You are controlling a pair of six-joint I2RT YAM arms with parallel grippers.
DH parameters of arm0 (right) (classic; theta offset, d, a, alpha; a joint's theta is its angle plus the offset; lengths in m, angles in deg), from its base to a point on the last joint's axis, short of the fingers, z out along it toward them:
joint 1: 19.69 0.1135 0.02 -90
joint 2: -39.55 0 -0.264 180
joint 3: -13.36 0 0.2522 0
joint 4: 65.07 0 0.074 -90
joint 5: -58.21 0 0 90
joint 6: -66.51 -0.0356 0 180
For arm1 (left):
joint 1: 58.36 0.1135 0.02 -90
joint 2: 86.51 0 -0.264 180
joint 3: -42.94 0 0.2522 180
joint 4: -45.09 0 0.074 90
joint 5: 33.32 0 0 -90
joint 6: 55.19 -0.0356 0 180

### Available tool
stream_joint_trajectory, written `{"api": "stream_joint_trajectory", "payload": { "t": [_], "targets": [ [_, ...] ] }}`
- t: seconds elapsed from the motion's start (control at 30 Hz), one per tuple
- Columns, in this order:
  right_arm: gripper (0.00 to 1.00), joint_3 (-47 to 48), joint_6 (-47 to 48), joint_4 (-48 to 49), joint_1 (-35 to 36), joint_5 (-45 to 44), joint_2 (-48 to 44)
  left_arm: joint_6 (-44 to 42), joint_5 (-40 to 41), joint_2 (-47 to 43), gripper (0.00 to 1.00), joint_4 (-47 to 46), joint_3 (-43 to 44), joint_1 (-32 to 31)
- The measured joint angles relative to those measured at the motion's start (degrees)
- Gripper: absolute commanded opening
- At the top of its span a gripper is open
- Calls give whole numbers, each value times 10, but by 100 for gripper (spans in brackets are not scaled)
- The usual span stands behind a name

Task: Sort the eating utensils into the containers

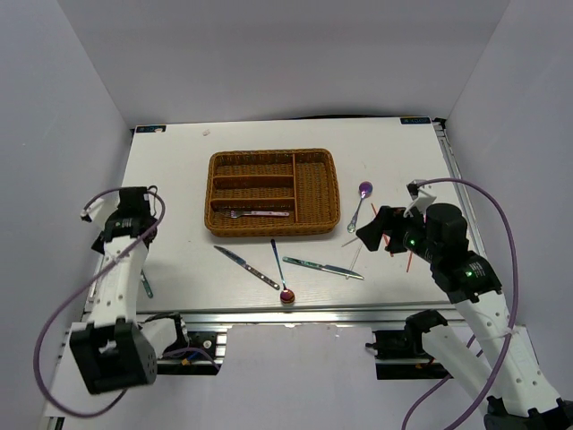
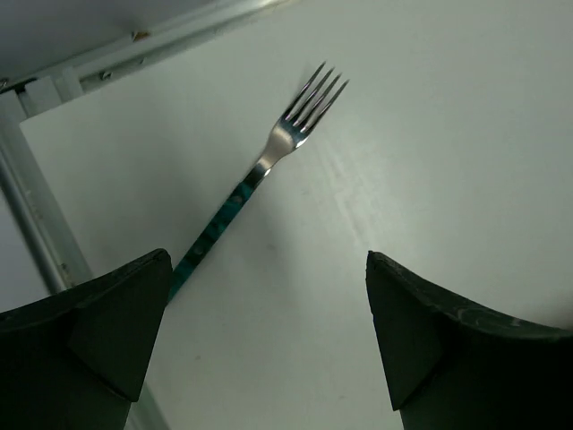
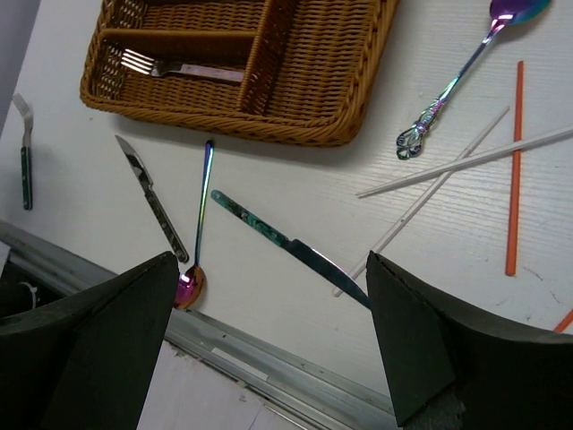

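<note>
A: Left hand (image 2: 269, 291)?
B: Jaws wide apart, nothing between them. It hangs low over the worktop (image 1: 179, 179) by the front-left rail. A loose fork (image 2: 288, 133) lies flat just beyond it, handle running back toward the left finger. Likely lined up for a pick there.

A: Right hand (image 3: 273, 269)?
B: Also spread open and empty, held high over the right side, probably to keep the scatter in view.

A: Where do the utensils sit?
B: One fork (image 1: 258, 214) lies in the nearest long slot of the wicker tray (image 1: 269, 230); that slot looks meant for forks. All else is on the worktop: two knives (image 1: 246, 267) (image 1: 322, 268) and a red-bowled spoon (image 1: 286, 295) in front of the tray, and a purple spoon (image 1: 362, 199), two orange chopsticks (image 3: 515, 170) and white chopsticks (image 3: 466, 161) to its right.

A: Any writing?
B: No brand or label readable on the tray or cutlery.
</note>
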Motion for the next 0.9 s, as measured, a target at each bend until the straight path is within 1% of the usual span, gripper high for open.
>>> {"api": "stream_joint_trajectory", "payload": {
  "t": [0.1, 0.23, 0.33, 0.5, 0.57, 0.6, 0.67, 0.73, 0.77, 0.83, 0.87, 0.9],
  "targets": [
    [89, 0, -1, 7, 0, 19, -1, -47, -51, 79, 98, 11, -1, 43],
    [89, 0, -3, 10, 0, 41, -6, -85, -131, 139, 98, 8, -15, 97],
    [89, 0, -4, 15, 0, 55, -8, -100, -158, 183, 98, 8, -16, 124],
    [89, -1, -7, 23, 0, 78, -9, -120, -179, 204, 97, -5, -21, 142],
    [89, -1, -8, 23, 0, 83, -10, -124, -184, 226, 87, -19, -22, 145],
    [89, -1, -8, 23, 0, 86, -11, -127, -187, 239, 85, -31, -24, 145],
    [89, -1, -9, 24, 0, 89, -11, -129, -194, 263, 84, -47, -31, 148],
    [89, -1, -9, 25, 0, 91, -13, -133, -201, 264, 84, -67, -33, 153],
    [89, -1, -9, 26, 0, 91, -14, -134, -203, 264, 82, -75, -35, 155],
    [89, -1, -9, 26, 0, 91, -15, -136, -210, 267, 74, -92, -37, 157],
    [89, -2, -9, 26, 0, 91, -15, -138, -212, 269, 66, -100, -38, 158],
    [89, -1, -9, 26, 0, 91, -15, -139, -218, 272, 63, -112, -39, 158]
  ]
}}
